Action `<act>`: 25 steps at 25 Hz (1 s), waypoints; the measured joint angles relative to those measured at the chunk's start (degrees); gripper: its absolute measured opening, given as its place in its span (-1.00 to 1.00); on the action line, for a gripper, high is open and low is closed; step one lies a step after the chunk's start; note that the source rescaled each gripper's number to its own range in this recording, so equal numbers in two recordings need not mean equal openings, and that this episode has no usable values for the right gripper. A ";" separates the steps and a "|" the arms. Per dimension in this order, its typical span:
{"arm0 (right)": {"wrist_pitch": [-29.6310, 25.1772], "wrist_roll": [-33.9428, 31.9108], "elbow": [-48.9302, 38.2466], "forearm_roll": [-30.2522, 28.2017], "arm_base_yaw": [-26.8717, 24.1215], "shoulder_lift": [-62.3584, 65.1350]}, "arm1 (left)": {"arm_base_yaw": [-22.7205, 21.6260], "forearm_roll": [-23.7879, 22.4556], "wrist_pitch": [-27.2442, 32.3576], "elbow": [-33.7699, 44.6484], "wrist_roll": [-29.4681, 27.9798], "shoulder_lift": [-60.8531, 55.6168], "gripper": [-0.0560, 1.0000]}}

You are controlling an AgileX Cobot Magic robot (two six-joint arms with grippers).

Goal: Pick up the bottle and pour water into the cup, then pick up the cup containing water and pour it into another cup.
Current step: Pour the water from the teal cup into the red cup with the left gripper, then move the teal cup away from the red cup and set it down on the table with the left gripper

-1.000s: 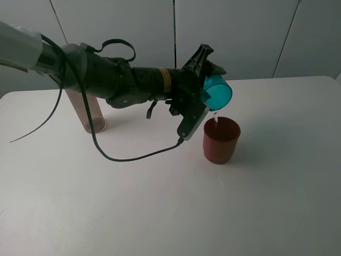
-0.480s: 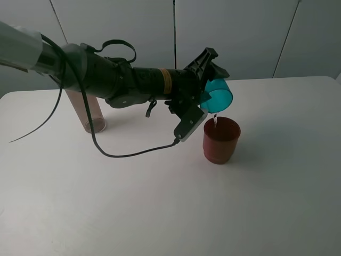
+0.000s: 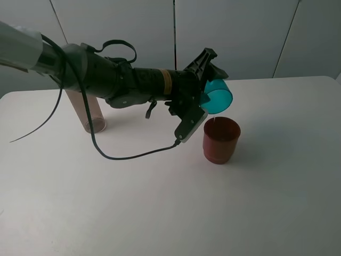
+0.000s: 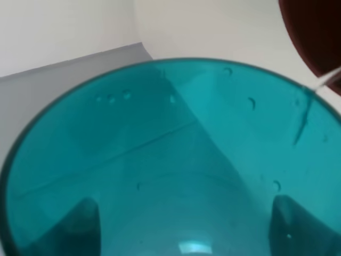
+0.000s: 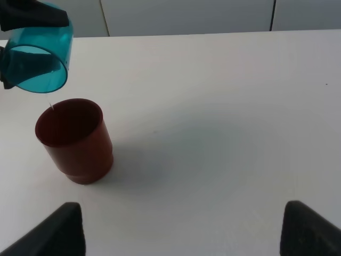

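While your left claw [image 3: 209, 80] clamps the teal cup [image 3: 217, 95] tipped just above the red cup [image 3: 220, 140] at frame centre, only a thin trickle falls; bottle [image 3: 85, 111] parked upper left.

Cup [image 3: 217, 95]: translucent teal. Second cup [image 3: 220, 140]: opaque red-brown. Bottle [image 3: 85, 111]: clear, grey-brown tint. Table [image 3: 160, 202]: plain white. Left arm [image 3: 122, 81]: black, with one yellow band.
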State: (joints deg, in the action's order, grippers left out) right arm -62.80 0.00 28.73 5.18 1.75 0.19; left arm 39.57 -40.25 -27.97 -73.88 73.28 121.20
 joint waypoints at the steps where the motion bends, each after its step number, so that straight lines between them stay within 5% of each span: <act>1: 0.00 0.00 0.00 0.00 0.00 0.00 | 0.11 0.00 0.00 0.00 -0.49 0.00 -0.44; 5: 0.00 0.00 0.00 0.00 0.00 0.00 | 0.50 0.42 0.11 0.00 -6.99 0.00 -0.44; 7: 0.00 0.00 0.00 0.00 0.00 0.00 | 0.53 2.61 0.11 0.00 -14.82 0.00 -0.44; 17: 0.00 0.38 0.00 0.00 0.00 0.00 | -0.12 21.37 0.78 0.00 -48.64 0.00 -0.44; 25: 0.00 0.38 0.00 0.00 0.00 0.00 | -7.68 23.36 -0.46 0.13 -76.96 0.00 -0.44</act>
State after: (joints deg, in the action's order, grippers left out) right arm -62.80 0.38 28.73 5.18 1.75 0.19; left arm 31.88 -16.89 -28.43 -73.75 -3.68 121.20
